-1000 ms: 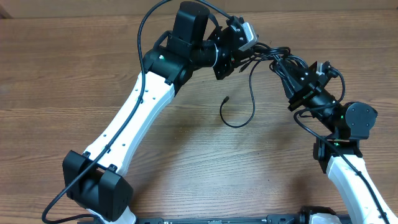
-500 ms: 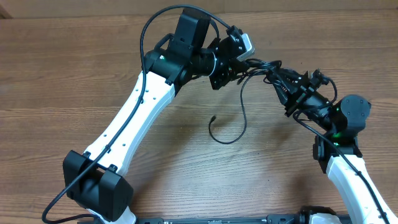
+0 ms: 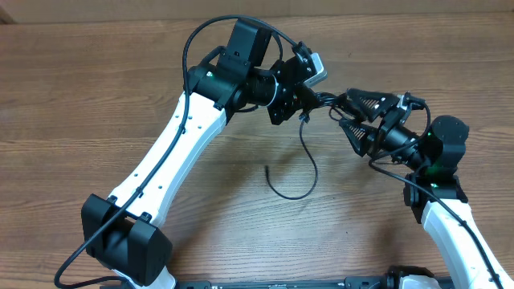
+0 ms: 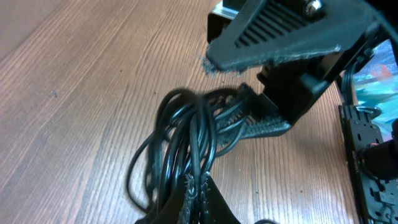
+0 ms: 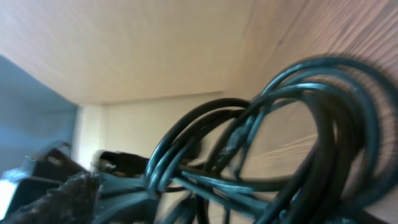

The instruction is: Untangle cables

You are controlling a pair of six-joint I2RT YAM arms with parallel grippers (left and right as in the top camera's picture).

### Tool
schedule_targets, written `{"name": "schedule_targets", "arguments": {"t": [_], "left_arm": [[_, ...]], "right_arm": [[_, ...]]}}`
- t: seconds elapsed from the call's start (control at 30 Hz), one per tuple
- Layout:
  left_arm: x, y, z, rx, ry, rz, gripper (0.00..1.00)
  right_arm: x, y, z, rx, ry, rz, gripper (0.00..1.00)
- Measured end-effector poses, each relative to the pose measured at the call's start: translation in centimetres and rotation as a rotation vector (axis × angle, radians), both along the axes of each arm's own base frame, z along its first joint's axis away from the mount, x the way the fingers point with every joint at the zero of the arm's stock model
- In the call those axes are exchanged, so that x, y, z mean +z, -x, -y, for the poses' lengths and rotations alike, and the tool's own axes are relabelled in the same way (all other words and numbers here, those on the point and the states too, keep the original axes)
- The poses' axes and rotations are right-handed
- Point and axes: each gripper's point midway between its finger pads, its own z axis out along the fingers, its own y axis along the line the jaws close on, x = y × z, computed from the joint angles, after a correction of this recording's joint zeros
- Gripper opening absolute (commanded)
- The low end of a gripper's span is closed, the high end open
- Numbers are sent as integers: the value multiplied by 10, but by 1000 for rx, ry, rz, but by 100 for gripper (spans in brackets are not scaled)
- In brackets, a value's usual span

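Overhead alone shows you one thin strand of the cables (image 3: 323, 99) hanging in the air above the wood-grain tabletop (image 3: 96, 96). Your left wrist view shows the glossy black loops bunched. The left gripper (image 3: 299, 104) jaws are clenched on them. Your right gripper (image 3: 345, 112), elbow bent, reaches in with its jaws released around the bunch.

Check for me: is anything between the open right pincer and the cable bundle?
Nothing visible does. The right pincer stands open right at the cables, and in the left wrist view the loops reach its lower finger. The left pincer is shut on the bundle from the opposite side, not in between.
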Motion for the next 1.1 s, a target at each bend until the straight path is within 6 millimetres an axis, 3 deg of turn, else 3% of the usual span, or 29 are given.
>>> {"name": "schedule_targets", "arguments": {"t": [0.3, 0.77, 1.1], "left_arm": [[-5, 5, -3, 1, -17, -32, 4], [-23, 27, -18, 10, -94, -182, 4], [-19, 13, -25, 56, -70, -185, 4]], "right_arm": [[-35, 12, -1, 97, 297, 147, 100], [-38, 13, -1, 244, 743, 643, 100], [-72, 26, 5, 331, 879, 612, 100]]}}
